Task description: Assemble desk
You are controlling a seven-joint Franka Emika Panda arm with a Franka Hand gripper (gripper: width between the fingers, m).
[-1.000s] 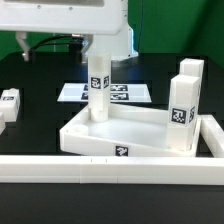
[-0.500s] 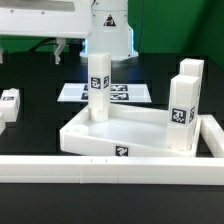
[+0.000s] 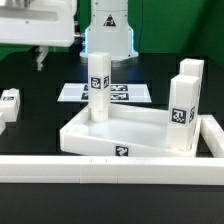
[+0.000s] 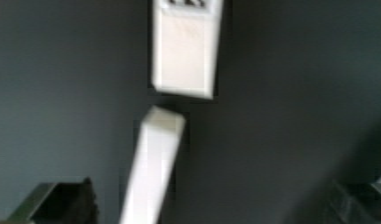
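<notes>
The white desk top (image 3: 85, 135) lies as a rimmed tray in the middle of the exterior view. One white tagged leg (image 3: 98, 85) stands upright in its back left corner, and a second leg (image 3: 184, 95) stands at its right side. My gripper (image 3: 42, 55) hangs high at the exterior view's left, apart from the tray. A loose leg (image 3: 10, 100) lies on the black table below it. The wrist view shows my gripper (image 4: 219, 205) open, its dark fingertips (image 4: 62, 205) far apart, above a tagged leg (image 4: 187, 50) and another white leg (image 4: 157, 165) lying end to end.
The marker board (image 3: 125, 94) lies flat behind the tray. A long white rail (image 3: 110, 168) runs across the front, with another low rail running back at its right end. The robot's base (image 3: 108, 25) stands at the back.
The arm has swung from above the upright back left leg toward the exterior view's left. The gripper stays open. Tray and legs have not moved.
</notes>
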